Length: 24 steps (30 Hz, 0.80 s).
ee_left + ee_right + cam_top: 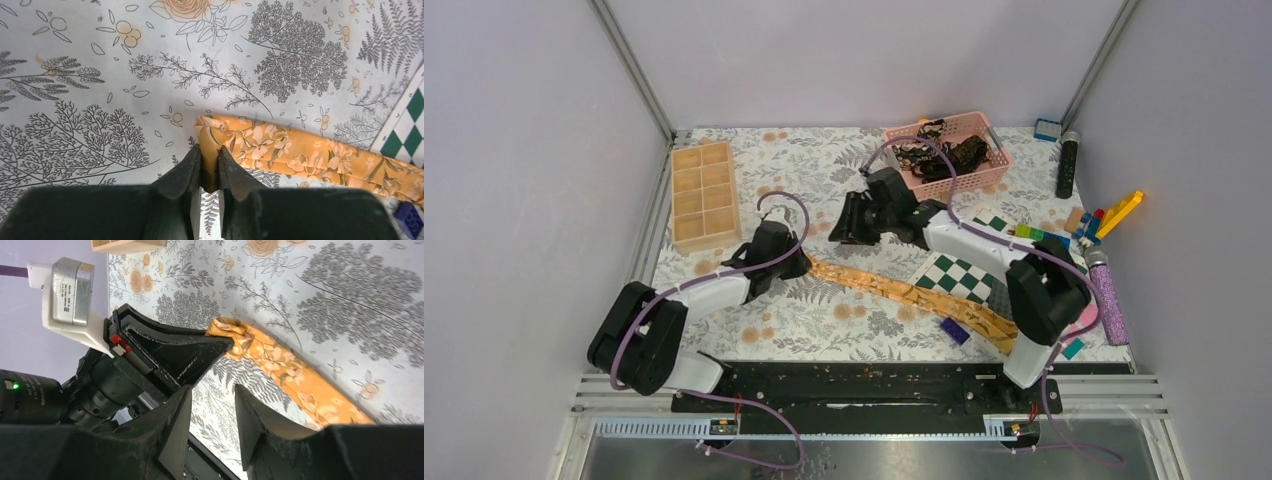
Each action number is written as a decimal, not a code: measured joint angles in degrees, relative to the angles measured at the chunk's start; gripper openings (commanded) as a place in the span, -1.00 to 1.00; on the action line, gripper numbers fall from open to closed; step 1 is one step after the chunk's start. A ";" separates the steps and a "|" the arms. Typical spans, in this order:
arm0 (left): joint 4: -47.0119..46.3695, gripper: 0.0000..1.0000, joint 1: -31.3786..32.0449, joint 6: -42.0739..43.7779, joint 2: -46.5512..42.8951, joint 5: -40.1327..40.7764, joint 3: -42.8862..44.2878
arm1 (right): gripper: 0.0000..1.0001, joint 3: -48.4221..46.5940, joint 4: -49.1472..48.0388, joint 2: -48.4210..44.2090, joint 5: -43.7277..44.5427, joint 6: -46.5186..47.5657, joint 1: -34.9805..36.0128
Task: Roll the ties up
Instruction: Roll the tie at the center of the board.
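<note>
A golden-tan tie (874, 281) with a floral print lies diagonally across the patterned table, one end over the checkered board. My left gripper (802, 262) is shut on its left end, and in the left wrist view the folded tie end (235, 140) sits pinched between the fingers of that gripper (210, 150). My right gripper (842, 230) hovers just behind that end, open with nothing between its fingers. The right wrist view shows this gripper (212, 390) apart from the tie (280, 362) and looking at the left gripper (175, 350). Dark ties (939, 155) lie heaped in the pink basket.
A wooden compartment box (704, 195) stands at the back left, and a pink basket (994, 180) at the back centre. The green-and-white checkered board (959, 278) lies on the right. Toy bricks (1104, 215), a black cylinder (1067, 165), a purple glitter tube (1107, 295) and a purple block (955, 331) lie nearby.
</note>
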State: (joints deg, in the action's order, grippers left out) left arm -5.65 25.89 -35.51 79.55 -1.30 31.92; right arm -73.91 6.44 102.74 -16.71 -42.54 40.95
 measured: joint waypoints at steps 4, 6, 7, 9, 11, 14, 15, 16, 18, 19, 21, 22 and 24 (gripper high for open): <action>2.29 -0.89 2.69 1.03 0.04 5.16 1.95 | -0.10 5.16 -0.63 -5.42 1.11 1.07 -1.22; 3.52 -0.90 4.04 1.40 0.15 7.87 2.91 | -0.10 8.31 -0.68 -6.97 1.31 1.60 -1.38; 4.17 -0.90 4.76 1.60 0.35 9.29 3.50 | -0.11 9.64 -0.63 -7.43 1.46 1.77 -1.42; 5.33 -0.90 6.27 2.16 1.05 12.44 4.98 | -0.11 12.11 -0.37 -8.15 1.92 2.01 -1.57; 6.51 -0.90 7.93 2.73 1.90 15.61 6.43 | -0.11 14.40 0.24 -8.92 2.36 2.23 -1.70; 8.22 -0.91 10.54 3.67 3.34 20.17 8.63 | -0.11 16.85 0.61 -10.43 2.64 2.45 -1.95; 9.09 -0.91 11.63 4.04 3.96 21.94 9.44 | -0.11 17.57 0.59 -11.06 2.69 2.49 -2.05; 9.60 -0.92 12.55 4.31 4.66 23.50 10.12 | -0.11 18.14 0.57 -11.67 2.73 2.51 -2.14; 10.86 -0.92 14.25 5.05 6.49 26.62 11.80 | -0.11 19.65 0.63 -13.57 3.10 2.54 -2.45; 11.58 -0.93 15.06 5.40 7.54 28.13 12.74 | -0.11 20.15 0.70 -14.47 3.45 2.60 -2.58; 12.76 -0.93 16.46 6.01 9.49 31.10 14.38 | -0.11 21.07 1.16 -16.76 4.24 2.89 -2.99; 13.51 -0.93 17.07 6.45 10.43 32.59 15.21 | -0.11 21.42 1.73 -18.18 4.74 3.15 -3.21; 14.91 -0.93 18.16 7.10 12.22 35.15 16.87 | -0.10 21.99 2.71 -21.05 5.77 3.76 -3.72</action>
State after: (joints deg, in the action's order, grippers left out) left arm 9.26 44.05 -28.40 91.77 33.85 48.80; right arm -51.92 9.15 81.69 -10.94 -38.79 37.23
